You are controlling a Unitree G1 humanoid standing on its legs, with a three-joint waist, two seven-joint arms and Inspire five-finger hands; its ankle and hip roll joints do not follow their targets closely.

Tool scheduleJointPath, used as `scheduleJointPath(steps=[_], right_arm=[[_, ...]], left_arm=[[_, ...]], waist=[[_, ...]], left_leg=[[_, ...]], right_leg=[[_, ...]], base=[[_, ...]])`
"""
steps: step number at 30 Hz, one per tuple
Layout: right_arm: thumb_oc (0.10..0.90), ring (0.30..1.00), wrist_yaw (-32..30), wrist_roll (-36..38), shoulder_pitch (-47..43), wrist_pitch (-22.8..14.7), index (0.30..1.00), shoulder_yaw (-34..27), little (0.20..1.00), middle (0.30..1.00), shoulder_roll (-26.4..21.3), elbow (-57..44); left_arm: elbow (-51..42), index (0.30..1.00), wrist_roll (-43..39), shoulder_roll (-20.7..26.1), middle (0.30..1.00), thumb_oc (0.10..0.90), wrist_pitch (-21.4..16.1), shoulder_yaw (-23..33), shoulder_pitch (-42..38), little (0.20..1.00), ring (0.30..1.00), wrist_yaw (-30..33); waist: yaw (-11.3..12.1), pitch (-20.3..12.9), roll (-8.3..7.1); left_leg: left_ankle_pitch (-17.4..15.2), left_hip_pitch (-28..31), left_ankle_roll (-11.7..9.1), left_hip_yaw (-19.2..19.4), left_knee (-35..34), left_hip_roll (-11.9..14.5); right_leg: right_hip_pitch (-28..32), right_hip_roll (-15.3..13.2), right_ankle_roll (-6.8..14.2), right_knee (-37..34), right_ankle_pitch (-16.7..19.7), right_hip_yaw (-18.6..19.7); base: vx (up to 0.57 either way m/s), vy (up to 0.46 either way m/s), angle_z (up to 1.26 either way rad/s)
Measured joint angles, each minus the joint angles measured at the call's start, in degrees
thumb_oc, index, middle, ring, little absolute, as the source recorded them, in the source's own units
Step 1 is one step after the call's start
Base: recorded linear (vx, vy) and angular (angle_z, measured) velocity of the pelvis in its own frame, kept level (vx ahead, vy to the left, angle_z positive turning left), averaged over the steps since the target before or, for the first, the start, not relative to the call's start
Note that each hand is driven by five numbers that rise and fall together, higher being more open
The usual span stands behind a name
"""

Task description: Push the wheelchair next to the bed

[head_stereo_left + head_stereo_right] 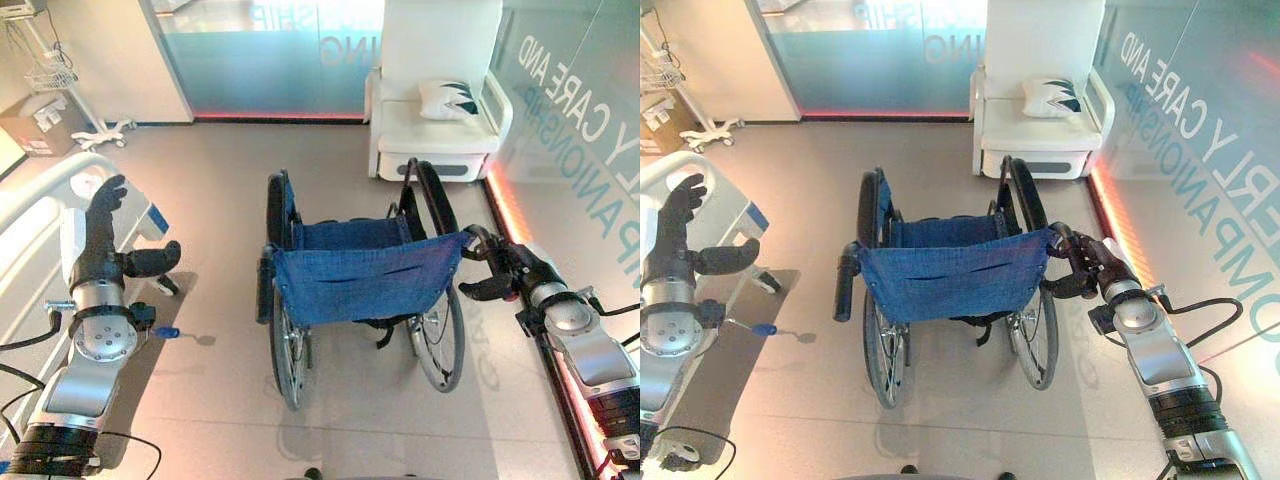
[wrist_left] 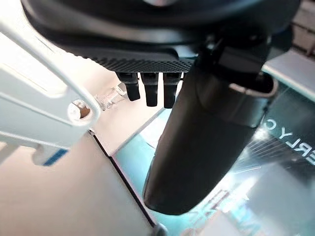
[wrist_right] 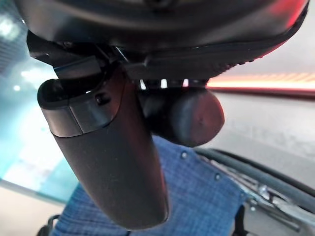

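Wheelchair with blue fabric seat and backrest, black frame and spoked wheels (image 1: 355, 280), standing on the beige floor (image 1: 220, 200) in mid-room, its back turned to the camera. The right hand (image 1: 490, 265) is open at the wheelchair's right push handle (image 1: 1065, 240), its fingers not curled round the black grip. The left hand (image 1: 105, 235) is raised well apart from the chair, with its fingers straight and spread and the thumb held out sideways, holding nothing; the left push handle (image 1: 844, 285) is free. White hospital bed with rails (image 1: 30, 215) lies at the robot's left, just beyond the left hand. White armchair carrying a patterned cushion (image 1: 435, 95) stands ahead of the wheelchair by the frosted glass wall (image 1: 270, 50).
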Motion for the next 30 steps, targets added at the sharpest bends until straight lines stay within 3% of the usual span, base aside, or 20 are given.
scheduleJointPath(steps=[4,11,19,30], right_arm=[[0.8,0.9,0.0,-0.13,0.52,0.01,0.9,-0.16,0.9,0.9,0.04,-1.04],[0.8,0.9,-0.01,-0.25,0.61,-0.11,0.9,-0.05,0.9,0.9,0.26,-2.18],[0.8,0.9,-0.54,-0.24,0.54,-0.12,0.9,0.13,0.9,0.9,0.25,-1.81],[0.8,0.9,-0.98,-0.06,0.47,-0.23,0.9,0.32,0.9,0.9,0.25,-1.81]], left_arm=[[-3.92,0.9,-8.86,-4.92,0.9,0.8,-0.98,-1.81,0.14,0.9,0.9,-9.93],[-6.42,0.9,-14.79,-6.86,0.9,0.8,-1.27,-9.67,0.15,0.9,0.9,-21.88],[-6.62,0.9,-13.72,-6.47,0.9,0.8,-1.46,-9.64,0.15,0.9,0.9,-22.91],[-2.68,0.9,7.92,-3.22,0.9,0.8,-0.84,-10.72,0.11,0.9,0.9,-14.88]], waist=[[-0.2,0.11,0.18],[-0.74,0.31,0.52],[-0.67,0.32,0.55],[-0.65,0.38,0.58]], left_leg=[[0.0,-0.04,0.0,0.02,0.0,-0.01],[0.0,-0.06,0.0,0.21,0.0,-0.1],[0.0,-0.05,0.0,0.2,0.0,0.01],[0.0,-0.06,0.0,0.19,0.0,0.05]], right_leg=[[-0.04,0.02,0.0,-0.06,0.0,0.01],[-0.19,0.09,0.0,-0.06,0.0,0.19],[-0.19,0.08,0.0,-0.03,0.0,0.18],[-0.17,0.11,0.0,-0.05,0.0,0.16]], base=[[0.0,0.0,0.0],[0.0,0.0,0.0],[0.0,0.0,0.0],[0.0,0.0,0.0]])
